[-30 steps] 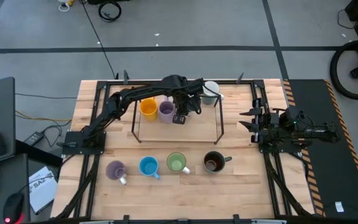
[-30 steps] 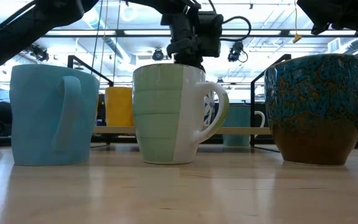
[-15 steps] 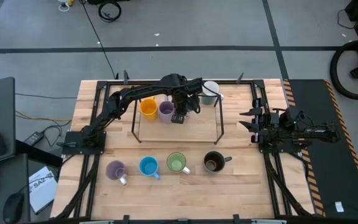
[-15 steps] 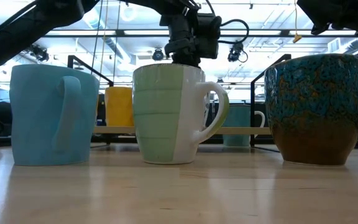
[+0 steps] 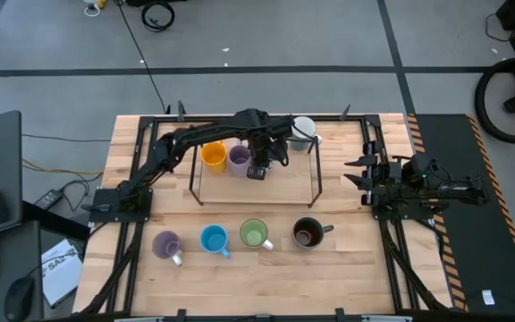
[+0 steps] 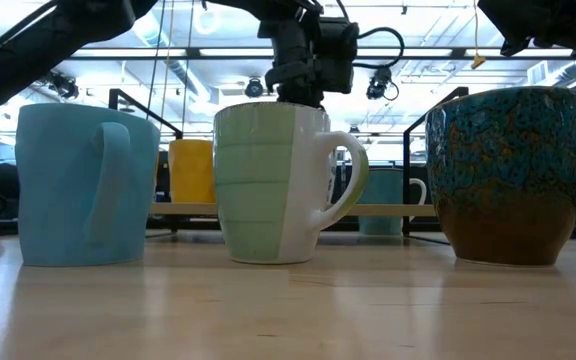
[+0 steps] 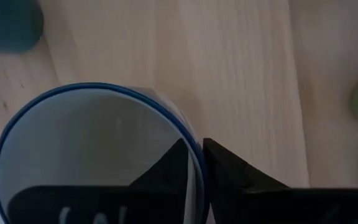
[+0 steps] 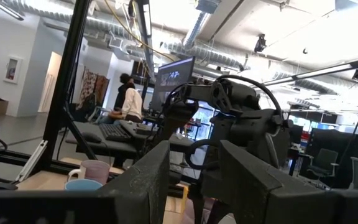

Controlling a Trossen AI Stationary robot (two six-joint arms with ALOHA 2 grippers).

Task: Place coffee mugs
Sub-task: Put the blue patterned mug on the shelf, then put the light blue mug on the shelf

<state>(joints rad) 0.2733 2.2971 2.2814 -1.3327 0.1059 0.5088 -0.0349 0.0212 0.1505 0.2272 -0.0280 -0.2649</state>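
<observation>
Right now my left tool [image 5: 257, 169] is down inside the black wire frame [image 5: 316, 183] at the back of the counter [image 5: 347, 264], just beside the purple mug [image 5: 239, 157], with the orange mug [image 5: 212, 154] touching that one on its far side. From my left wrist, the tool's two dark fingers [image 7: 229, 174] straddle the blue-edged rim of the white patterned mug [image 7: 73, 143], one inside the cup and one outside. They stand very narrow with only the thin wall between them, so I have that mug by its rim. It sits upright with its mouth open to the wrist camera, bare wood all round it. The pale white-teal mug [image 5: 303, 128] stands apart at the frame's back right corner.

Along the front of the counter four mugs stand upright in a row, none touching: the lavender mug [image 5: 166, 243], the bright blue mug [image 5: 213, 239], the light green mug [image 5: 254, 233] and the dark brown-black mug [image 5: 307, 233].

My right tool [image 5: 356, 174] waits at the right side of the counter, outside the frame, pointing towards it, its fingers well apart and holding nothing
</observation>
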